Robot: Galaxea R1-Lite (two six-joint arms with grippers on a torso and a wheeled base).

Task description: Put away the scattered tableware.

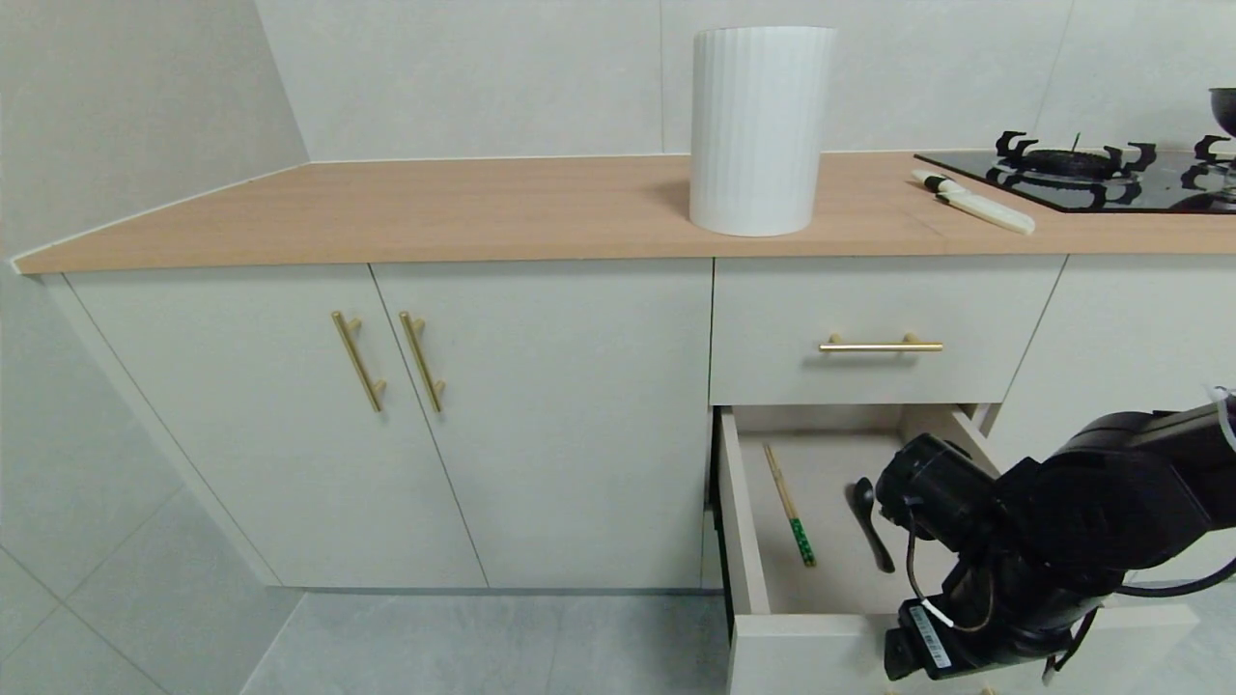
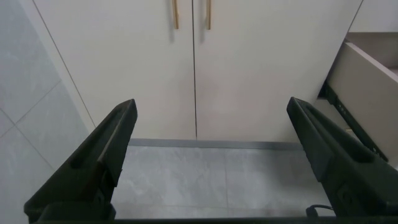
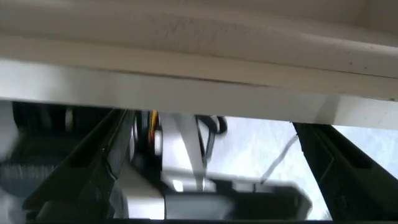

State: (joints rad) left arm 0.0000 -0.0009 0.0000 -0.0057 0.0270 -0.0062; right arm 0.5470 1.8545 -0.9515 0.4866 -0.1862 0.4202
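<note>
My right arm (image 1: 1062, 521) hides the near corner of the open drawer (image 1: 745, 512), and from the head view I can't make out its fingers. The wrist camera shows the right gripper (image 3: 211, 124) spread wide, holding nothing, close to the drawer's front panel. Beyond it, inside the drawer, chopsticks (image 1: 790, 516) and a black spoon (image 1: 869, 521) lie apart. The left gripper (image 2: 211, 106) is released too, facing cupboard doors (image 2: 249, 56) over bare floor. Well above the right gripper, a white knife (image 1: 973, 201) rests on the wooden countertop (image 1: 435, 208), between a ribbed canister (image 1: 758, 130) and the hob (image 1: 1081, 174).
</note>
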